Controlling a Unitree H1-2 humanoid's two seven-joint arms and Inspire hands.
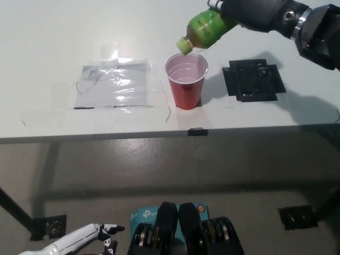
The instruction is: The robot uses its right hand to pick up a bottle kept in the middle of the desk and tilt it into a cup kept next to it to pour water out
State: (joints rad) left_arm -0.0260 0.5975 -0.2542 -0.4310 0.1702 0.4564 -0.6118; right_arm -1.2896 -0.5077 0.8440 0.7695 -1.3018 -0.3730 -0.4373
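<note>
- Tape patch [116,82], clear, lies left of the red cup [186,79] on my desk [48,32].
- Cup stands upright; I cannot tell its contents.
- Green bottle [206,29] tilts mouth-down over cup's rim, clasped in my right hand [252,10].
- Black mat [254,79] lies right of cup.
- Left hand [87,238] rests far below, fingers apart, empty.

My black right hand [254,11] tips the green plastic bottle [206,29], mouth just above the red plastic cup [186,79]; my white left hand [79,241] rests near left.

"tp-link" logo on the teal box [144,216] at the bottom edge.
</note>
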